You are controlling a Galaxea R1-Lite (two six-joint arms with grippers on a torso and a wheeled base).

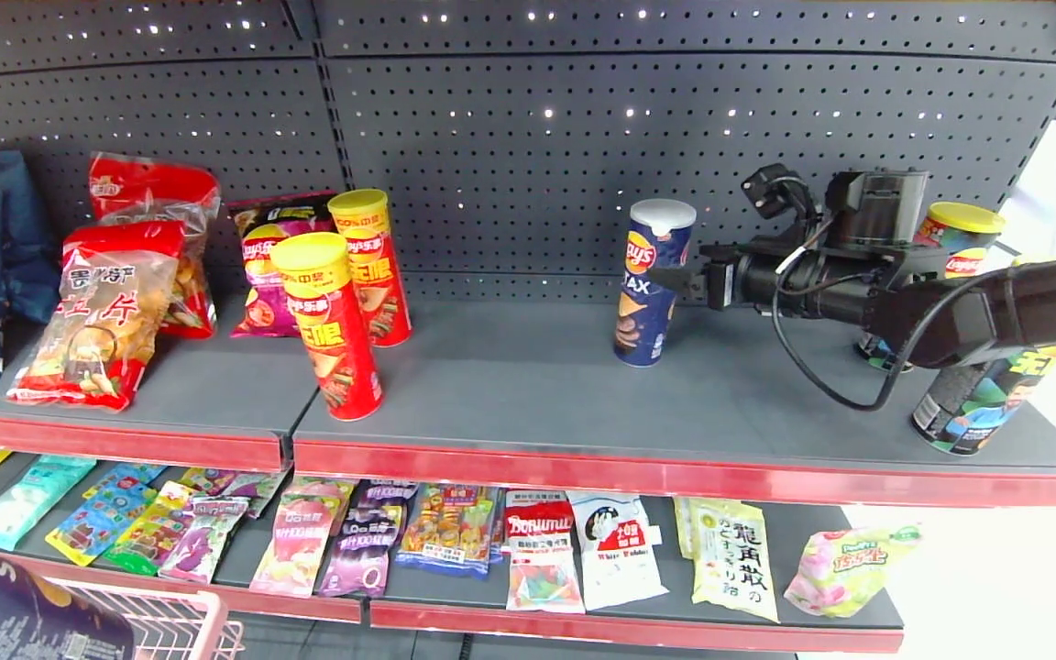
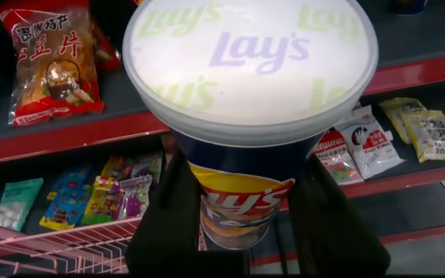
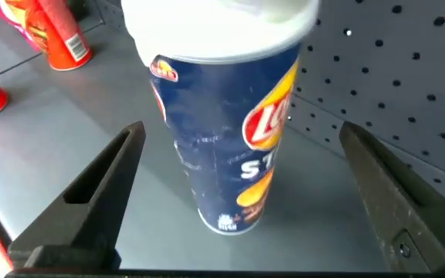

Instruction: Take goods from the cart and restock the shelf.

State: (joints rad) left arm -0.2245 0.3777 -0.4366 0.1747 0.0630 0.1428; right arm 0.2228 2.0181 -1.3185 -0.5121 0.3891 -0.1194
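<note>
A blue chips can (image 1: 652,284) with a white lid stands upright on the upper shelf (image 1: 537,394), close to the pegboard back. My right gripper (image 1: 667,279) reaches in from the right at the can's mid height. In the right wrist view that gripper (image 3: 242,135) is open, its fingers (image 3: 91,201) spread wide on either side of the blue can (image 3: 222,154) and apart from it. My left gripper (image 2: 246,224) is shut on a second blue chips can (image 2: 246,154), held upright above the pink cart (image 2: 60,247) in front of the shelves.
Two red chips cans (image 1: 331,325) and several snack bags (image 1: 97,312) stand at the upper shelf's left. Dark cans (image 1: 982,399) stand at its right end, behind my right arm. Small packets (image 1: 455,532) line the lower shelf. The pink cart's rim (image 1: 170,614) shows at lower left.
</note>
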